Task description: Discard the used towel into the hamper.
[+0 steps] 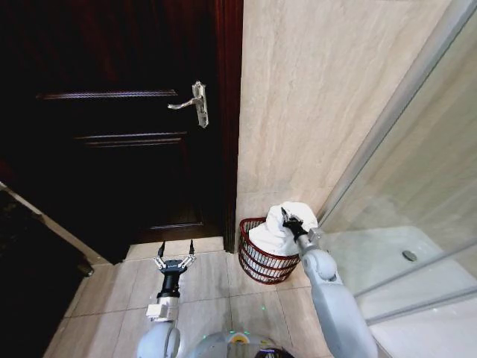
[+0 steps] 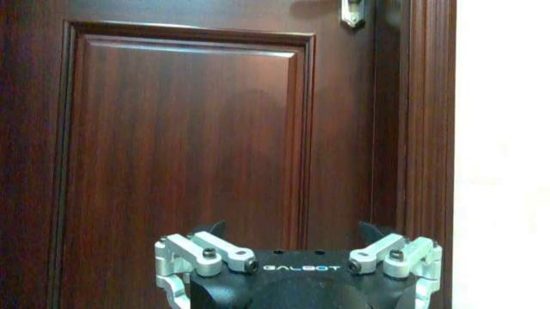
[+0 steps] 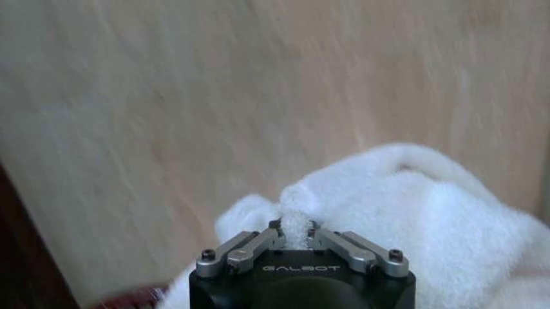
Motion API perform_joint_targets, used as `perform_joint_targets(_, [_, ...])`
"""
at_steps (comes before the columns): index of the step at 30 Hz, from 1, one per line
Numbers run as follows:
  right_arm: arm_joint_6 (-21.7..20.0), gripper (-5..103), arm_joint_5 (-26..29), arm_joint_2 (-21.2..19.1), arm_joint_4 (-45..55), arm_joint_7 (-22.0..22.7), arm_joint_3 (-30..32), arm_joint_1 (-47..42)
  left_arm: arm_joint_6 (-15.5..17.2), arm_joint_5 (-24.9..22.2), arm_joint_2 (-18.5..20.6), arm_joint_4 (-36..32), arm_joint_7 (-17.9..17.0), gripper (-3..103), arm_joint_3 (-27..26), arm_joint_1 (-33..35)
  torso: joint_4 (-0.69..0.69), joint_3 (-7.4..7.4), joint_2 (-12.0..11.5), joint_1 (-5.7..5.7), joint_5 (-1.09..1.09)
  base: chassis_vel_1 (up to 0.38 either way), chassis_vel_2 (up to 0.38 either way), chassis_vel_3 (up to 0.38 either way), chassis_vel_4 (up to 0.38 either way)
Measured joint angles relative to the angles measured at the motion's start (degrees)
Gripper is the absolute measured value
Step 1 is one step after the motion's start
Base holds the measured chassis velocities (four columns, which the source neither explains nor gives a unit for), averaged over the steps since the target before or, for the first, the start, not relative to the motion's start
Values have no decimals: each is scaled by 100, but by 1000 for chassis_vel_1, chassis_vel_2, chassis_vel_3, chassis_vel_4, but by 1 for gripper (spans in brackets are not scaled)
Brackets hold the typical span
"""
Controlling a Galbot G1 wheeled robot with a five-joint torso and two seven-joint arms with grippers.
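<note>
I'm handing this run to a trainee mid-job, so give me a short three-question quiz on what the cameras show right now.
1. True or false: the right gripper is shut on the white towel.
2. Where does the towel sit? A) flat on the floor tiles B) piled at the hamper, its lower part inside the rim C) hung on the door handle
3. Fill in: the left gripper is held out, open, toward the dark wooden ____.

Key
1. True: in the right wrist view its fingers pinch a fold of towel.
2. B
3. door
</note>
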Motion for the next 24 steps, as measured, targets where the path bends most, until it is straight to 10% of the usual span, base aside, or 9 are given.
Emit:
perform_joint_targets(7, [-684,6,-10,-59,-402,-48,45,42,44,-19,-17,-147,-4,100,3,16,-1,1,2,0,-1,0,0,0,0])
perform_joint_targets(17, [-2808,6,343,182,-645,-390,108,416,63,-26,-47,-232,-14,100,33,39,0,2,3,2,0,0,0,0,0])
perform_joint_targets(24, [-2889,16,410,195,-1234,-135,-32,705,78,-27,-46,-299,-23,100,32,41,1,2,4,2,-1,0,0,0,0])
